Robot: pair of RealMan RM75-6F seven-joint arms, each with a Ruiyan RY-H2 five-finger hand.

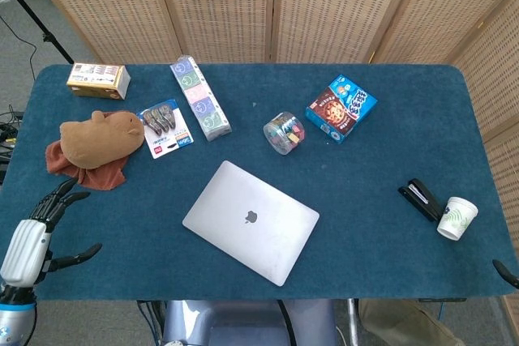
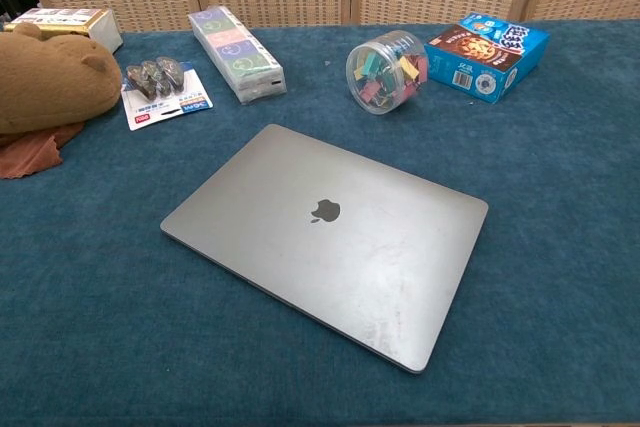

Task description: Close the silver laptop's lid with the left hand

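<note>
The flat silver aluminium laptop (image 1: pixel 250 222) lies closed on the blue felt table (image 1: pixel 389 200), long axis diagonal. The silver-and-black left hand (image 1: pixel 34 235), fingers spread and empty, hangs well left of the laptop, over the felt near the table's left edge

Brown plush toy (image 1: pixel 99 138), clip jar (image 1: pixel 283 132), cookie box (image 1: pixel 341 108), stapler (image 1: pixel 420 198), paper cup (image 1: pixel 456 217)
</note>
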